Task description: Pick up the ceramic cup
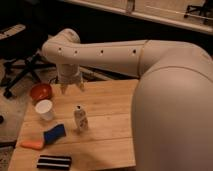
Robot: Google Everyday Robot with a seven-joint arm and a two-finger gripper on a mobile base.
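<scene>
The ceramic cup (45, 109) is a small plain white cup standing upright on the left part of the wooden table (107, 100), just in front of the orange bowl (40, 92). My gripper (72, 87) hangs from the white arm above the table's back left area, to the right of the bowl and up-right of the cup, apart from both. Its two fingers point down, spread, with nothing between them. A small white bottle with a printed label (80, 119) stands in front of the gripper.
A blue sponge-like block (54, 134), an orange object (31, 144) and a black-and-white striped item (54, 161) lie near the table's front left. An office chair (17, 60) stands on the floor at the left. My large white arm covers the right side.
</scene>
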